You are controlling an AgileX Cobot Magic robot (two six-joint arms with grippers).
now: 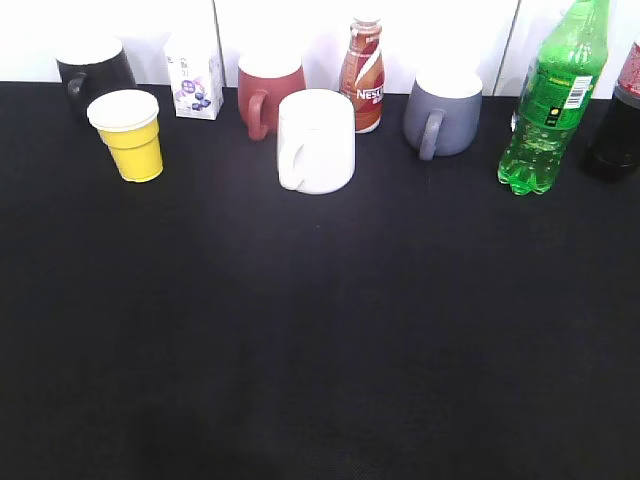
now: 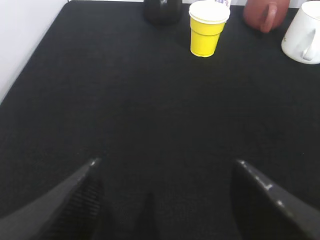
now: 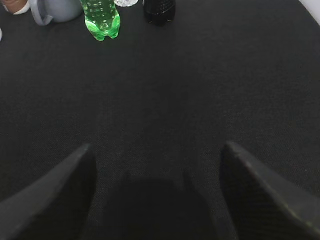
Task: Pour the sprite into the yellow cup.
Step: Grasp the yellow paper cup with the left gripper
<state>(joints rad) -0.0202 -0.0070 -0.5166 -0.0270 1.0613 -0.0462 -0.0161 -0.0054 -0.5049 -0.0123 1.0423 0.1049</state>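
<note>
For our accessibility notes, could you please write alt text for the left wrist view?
The open left hand hovers empty over a black table. At the far edge stands the yellow cup, with a white mug to its right.

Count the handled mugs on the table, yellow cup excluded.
4, all along the back: black ceramic mug far left behind the yellow cup, dark red mug left of centre, white mug in front at centre, grey mug right of centre. None seems hidden.
</note>
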